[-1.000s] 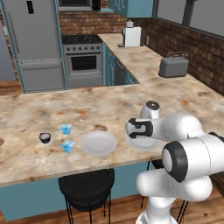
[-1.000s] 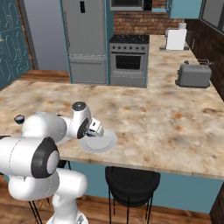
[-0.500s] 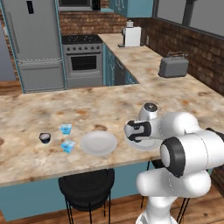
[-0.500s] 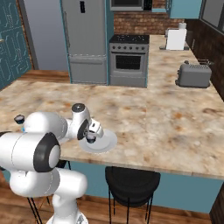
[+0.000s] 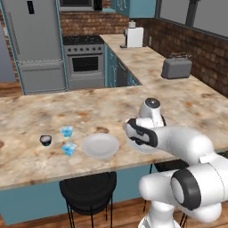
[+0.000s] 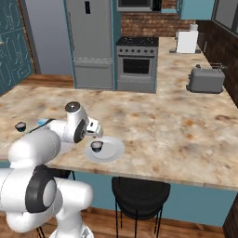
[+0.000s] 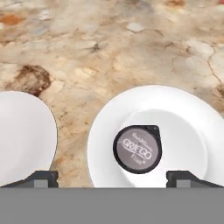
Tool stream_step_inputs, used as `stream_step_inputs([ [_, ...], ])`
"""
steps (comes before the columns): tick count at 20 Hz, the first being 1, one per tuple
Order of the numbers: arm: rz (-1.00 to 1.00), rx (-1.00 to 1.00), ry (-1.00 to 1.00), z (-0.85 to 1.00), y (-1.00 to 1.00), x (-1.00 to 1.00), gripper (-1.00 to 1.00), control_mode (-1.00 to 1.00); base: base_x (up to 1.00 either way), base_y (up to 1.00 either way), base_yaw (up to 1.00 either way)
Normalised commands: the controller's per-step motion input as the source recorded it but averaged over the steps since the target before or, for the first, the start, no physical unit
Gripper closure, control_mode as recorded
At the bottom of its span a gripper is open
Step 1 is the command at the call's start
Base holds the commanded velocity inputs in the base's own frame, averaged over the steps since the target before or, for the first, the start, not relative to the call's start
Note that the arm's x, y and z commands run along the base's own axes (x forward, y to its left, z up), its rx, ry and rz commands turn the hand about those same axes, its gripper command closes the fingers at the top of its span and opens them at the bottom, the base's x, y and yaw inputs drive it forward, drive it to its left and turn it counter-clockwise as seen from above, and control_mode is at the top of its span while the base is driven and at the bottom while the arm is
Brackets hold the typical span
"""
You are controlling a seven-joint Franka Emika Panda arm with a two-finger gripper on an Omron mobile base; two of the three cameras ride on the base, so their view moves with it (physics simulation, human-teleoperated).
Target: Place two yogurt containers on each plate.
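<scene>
Yogurt container, dark and round with a pale printed top [image 7: 137, 149], sits upright near the middle of the near plate [image 7: 188, 113], free of the claw [image 7: 113, 178]. Claw fingertips [image 7: 43, 178] stand wide apart, one either side of the cup, touching nothing. Same cup shows on that plate [image 6: 114, 149] from the right base camera, just beside the claw [image 6: 96, 131].

Step in hand, by the look of it: release finished, retreat begun. Best done by lifting straight up before swinging sideways, keeping the fingertips spread so neither clips the cup or drags the plate rim. Worth leaving room on this plate for a second cup. Next targets lie well apart to the left on the bench [image 5: 26, 129]: another dark round cup [image 5: 45, 140] and two light blue squarish cups [image 5: 67, 131] [image 5: 69, 148], all beside the second plate [image 5: 100, 145], which carries nothing.

Against a second ago: claw far wider than it was, spread from a narrow hold to a broad gap. Arm posture over the near plate clearly changed in both base cameras, the hand higher and drawn back from the cup. Left-hand cups and the second plate unmoved.
</scene>
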Motion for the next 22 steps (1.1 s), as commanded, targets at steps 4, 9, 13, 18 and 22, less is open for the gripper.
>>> stream_step_inputs([
  [4,0.3,-0.06,0.1,0.22,0.87,-0.06,-1.0,-1.0,0.0,0.0,0.0],
  [9,0.41,0.0,0.27,0.0,1.0,0.02,-1.0,-1.0,0.0,0.0,0.0],
  [13,0.36,-0.08,0.31,0.06,1.0,0.0,-1.0,-1.0,0.0,0.0,0.0],
  [18,0.3,-0.22,0.17,-0.02,1.0,0.0,-1.0,-1.0,0.0,0.0,0.0],
  [22,0.18,-0.2,-0.2,-0.33,1.0,0.05,-1.0,-1.0,0.0,0.0,0.0],
])
